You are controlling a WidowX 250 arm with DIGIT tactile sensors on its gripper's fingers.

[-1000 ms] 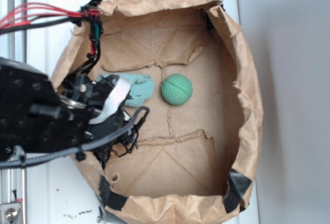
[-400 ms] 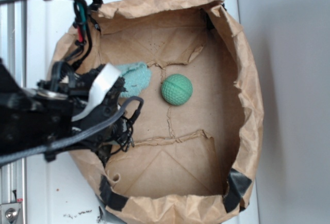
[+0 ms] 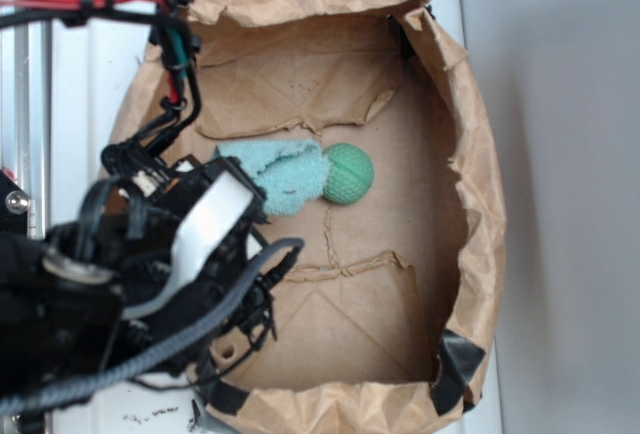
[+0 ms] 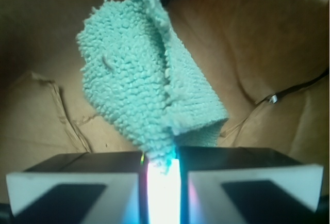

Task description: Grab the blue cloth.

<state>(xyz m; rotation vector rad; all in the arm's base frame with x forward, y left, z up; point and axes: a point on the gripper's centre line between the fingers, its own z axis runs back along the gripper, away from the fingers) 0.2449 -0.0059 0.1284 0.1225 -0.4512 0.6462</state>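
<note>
Teal terry, fuzzy: the cloth [image 4: 149,90] is pinched at one edge between the end effector [image 4: 161,175] jaws, which stand nearly closed on it with only a thin bright slit between them. Grasp reads as made.

Relation that matters: in the wrist view the cloth runs straight out ahead of the fingertips, long axis in line with the approach, folded once along its length, far end free. It seems to be off the floor rather than lying flat, though I cannot tell this for certain.

Exterior view: the cloth [image 3: 285,176] sticks out from under the black arm toward the green ball [image 3: 347,174]. Its far end overlaps the ball's left side in the frame; touching or merely above it, cannot tell.

Container: a brown paper bag [image 3: 470,104], walls rolled down, sits on the white counter [image 3: 90,64]. Inside it are the cloth, the ball and the end effector's front. Cardboard floor [image 3: 400,164] is creased and torn in places.

Judgement: what remains is a clean lift. The pinch is at the cloth's edge, so slip is the risk.
</note>
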